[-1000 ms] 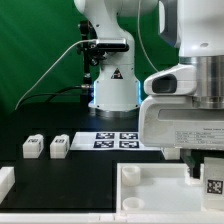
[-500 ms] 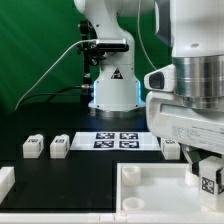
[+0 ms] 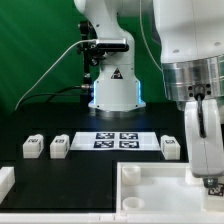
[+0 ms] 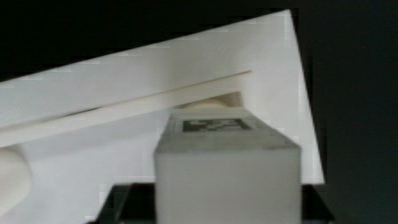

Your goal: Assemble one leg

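Note:
My gripper (image 3: 209, 176) is shut on a leg (image 3: 213, 184), a small white block with a black-and-white tag, and holds it over the right side of the large white rimmed tray (image 3: 150, 172). In the wrist view the held leg (image 4: 228, 170) fills the middle between my dark fingers (image 4: 139, 205), with the tray's surface and rim (image 4: 107, 100) just beyond it. Three more legs lie on the black table: two at the exterior view's left (image 3: 32, 147) (image 3: 59, 147) and one at its right (image 3: 170, 148).
The marker board (image 3: 120, 140) lies flat in front of the robot's base (image 3: 112, 90). Part of another white piece (image 3: 5, 180) shows at the exterior view's left edge. A green backdrop stands behind.
My wrist has turned above the tray's right side with the leg still in its grip. The leg on the table at the right has come into view.

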You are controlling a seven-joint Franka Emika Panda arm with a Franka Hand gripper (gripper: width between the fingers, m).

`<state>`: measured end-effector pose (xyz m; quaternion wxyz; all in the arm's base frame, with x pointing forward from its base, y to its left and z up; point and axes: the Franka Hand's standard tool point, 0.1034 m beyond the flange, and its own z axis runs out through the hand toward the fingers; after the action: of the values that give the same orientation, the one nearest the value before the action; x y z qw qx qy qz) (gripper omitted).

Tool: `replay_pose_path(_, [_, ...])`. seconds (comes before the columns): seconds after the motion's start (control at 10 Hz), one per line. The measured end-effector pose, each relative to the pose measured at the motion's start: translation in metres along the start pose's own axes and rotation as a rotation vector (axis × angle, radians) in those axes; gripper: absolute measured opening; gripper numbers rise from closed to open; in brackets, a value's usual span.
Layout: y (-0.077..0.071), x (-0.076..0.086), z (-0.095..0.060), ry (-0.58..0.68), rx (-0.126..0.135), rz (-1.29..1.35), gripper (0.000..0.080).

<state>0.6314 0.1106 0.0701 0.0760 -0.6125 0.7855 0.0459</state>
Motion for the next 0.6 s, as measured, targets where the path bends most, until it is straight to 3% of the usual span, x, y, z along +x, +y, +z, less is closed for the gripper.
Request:
replay_pose_path(0.1, [0.0001, 0.0002, 0.0006, 0.001, 0.000, -0.008, 0.0295])
replay_pose_path(0.2, [0.0001, 0.0003, 0.0008, 0.001, 0.000, -0.052, 0.0472])
replay_pose_path(0.3, [0.0000, -0.0002, 0.0011, 0.001, 0.002, -0.063, 0.0472])
replay_pose_path(0.4, [-0.0032, -0.0030, 0.0015, 0.004, 0.037, -0.296, 0.0612])
replay_pose_path(0.6, [-0.0015, -0.0045, 0.0024, 0.005, 0.030, -0.543, 0.0644])
